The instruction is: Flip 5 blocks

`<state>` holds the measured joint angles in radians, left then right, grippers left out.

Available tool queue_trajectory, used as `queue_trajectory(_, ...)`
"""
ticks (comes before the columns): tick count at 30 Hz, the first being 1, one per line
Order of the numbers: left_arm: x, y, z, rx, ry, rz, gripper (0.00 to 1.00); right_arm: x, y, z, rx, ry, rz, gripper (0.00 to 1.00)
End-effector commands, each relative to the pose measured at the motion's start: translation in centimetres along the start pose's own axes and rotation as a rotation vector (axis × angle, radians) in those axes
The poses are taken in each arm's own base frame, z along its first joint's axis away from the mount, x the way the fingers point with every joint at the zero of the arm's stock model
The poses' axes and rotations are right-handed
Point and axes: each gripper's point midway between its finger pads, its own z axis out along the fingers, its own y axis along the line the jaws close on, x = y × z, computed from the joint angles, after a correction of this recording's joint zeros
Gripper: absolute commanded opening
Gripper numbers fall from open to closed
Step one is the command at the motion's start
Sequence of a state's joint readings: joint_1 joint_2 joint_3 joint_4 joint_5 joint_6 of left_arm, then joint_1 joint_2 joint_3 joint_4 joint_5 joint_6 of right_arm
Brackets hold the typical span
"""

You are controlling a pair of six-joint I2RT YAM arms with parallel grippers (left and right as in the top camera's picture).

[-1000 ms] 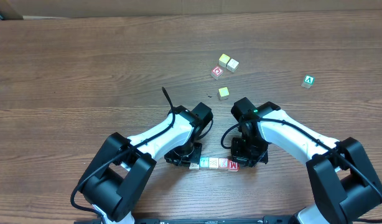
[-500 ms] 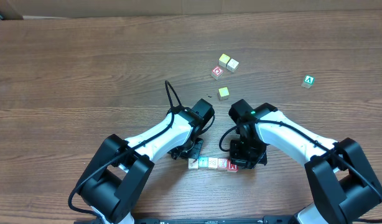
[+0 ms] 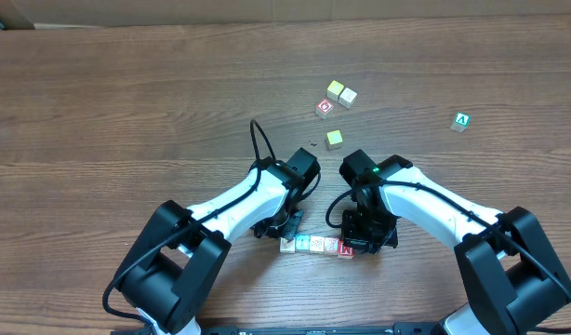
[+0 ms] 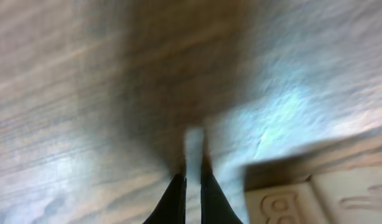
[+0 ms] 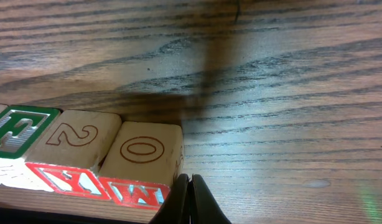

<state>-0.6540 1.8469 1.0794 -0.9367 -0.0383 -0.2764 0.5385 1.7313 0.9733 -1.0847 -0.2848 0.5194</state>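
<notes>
Several small letter blocks (image 3: 316, 245) lie in a tight row near the front table edge, among them a teal-faced one (image 3: 303, 244) and a red-printed end block (image 3: 346, 248). My left gripper (image 3: 288, 231) is low just behind the row's left end. In the left wrist view the gripper (image 4: 193, 182) is shut and empty, with a pale embossed block (image 4: 303, 202) to its lower right. My right gripper (image 3: 353, 245) is at the row's right end. Its wrist view shows the gripper (image 5: 189, 183) shut, touching the side of the "O" block (image 5: 144, 155), beside a "2" block (image 5: 76, 140) and a green-lettered block (image 5: 20, 127).
Three plain yellow and cream cubes (image 3: 335, 89) (image 3: 348, 96) (image 3: 334, 139) and a red-ringed cube (image 3: 325, 108) lie behind the arms. A green "A" cube (image 3: 462, 121) sits far right. A black cable (image 3: 258, 140) loops up from the left arm.
My left gripper has shifted a little by the row's left end. My right gripper nudged left, and the row slid slightly left with it.
</notes>
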Motion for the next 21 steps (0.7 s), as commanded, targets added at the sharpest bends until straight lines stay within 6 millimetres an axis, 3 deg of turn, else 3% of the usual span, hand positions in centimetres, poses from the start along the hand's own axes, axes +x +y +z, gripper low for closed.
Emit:
queue_trajectory(1, 2.0, 0.4, 1.9, -0.012, 0.102, 0.028, 0.04, 0.2, 0.2, -0.2, -0.011, -0.008, -0.004, 0.04)
queue_trajectory(11, 2.8, -2.1, 1.7, 0.132, 0.145, 0.028, 0.04, 0.1, 0.3, -0.2, -0.013, -0.012, -0.005, 0.04)
queue_trajectory(21, 2.6, -2.5, 1.6, 0.155, 0.142, -0.03, 0.04, 0.2, 0.2, -0.2, -0.013, -0.009, -0.004, 0.04)
